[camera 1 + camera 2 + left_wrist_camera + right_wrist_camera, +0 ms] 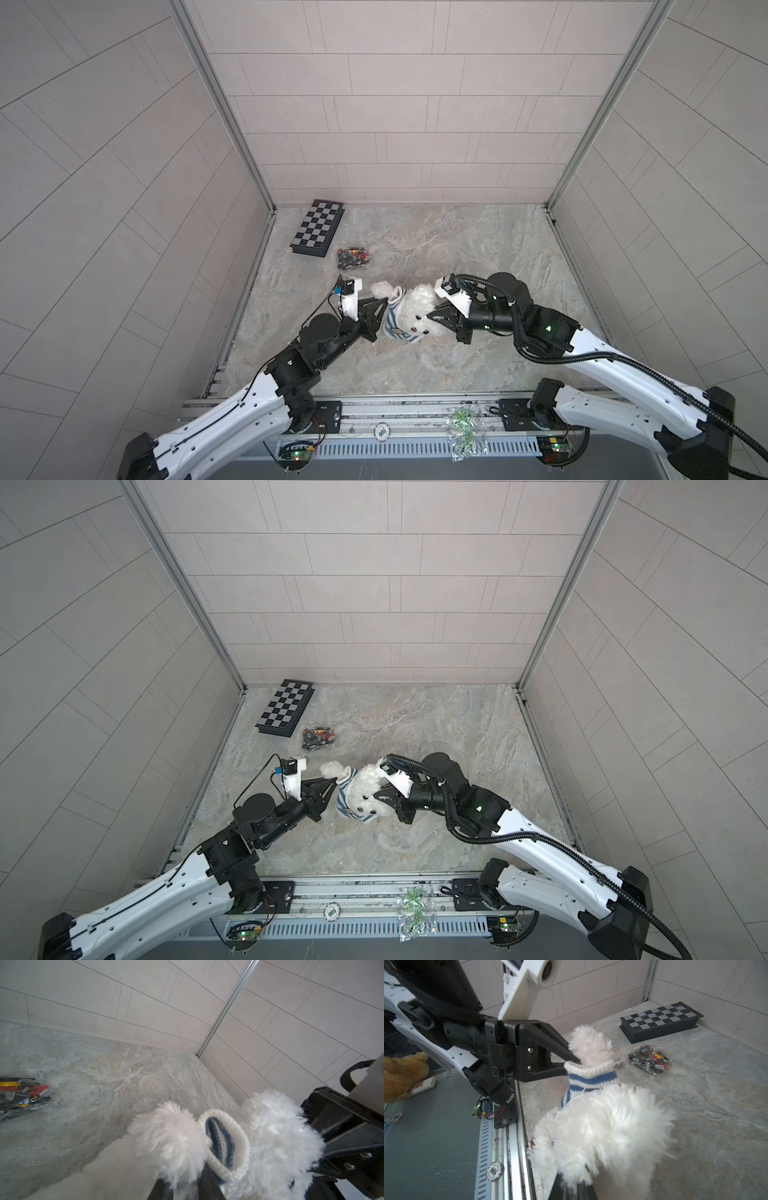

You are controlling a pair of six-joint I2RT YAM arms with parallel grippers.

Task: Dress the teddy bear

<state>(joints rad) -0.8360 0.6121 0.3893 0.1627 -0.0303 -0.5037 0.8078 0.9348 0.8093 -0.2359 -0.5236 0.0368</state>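
The fluffy white teddy bear (419,301) (368,785) hangs between both grippers above the marble floor. It wears a blue-and-white striped shirt (395,320) (591,1078). One arm (589,1045) sticks out of the white sleeve cuff (226,1147). My left gripper (386,302) (572,1064) sits right at that cuff, its jaws closed narrowly with the arm's fur (166,1138) between them. My right gripper (432,314) (571,1186) is shut on the fur of the bear's head, next to its dark eyes and nose.
A folded chessboard (318,228) lies at the back left, with a bag of small dark parts (353,257) beside it. A bag of green parts (461,432) and a poker chip (381,432) sit on the front rail. A brown plush (402,1076) sits outside the cell.
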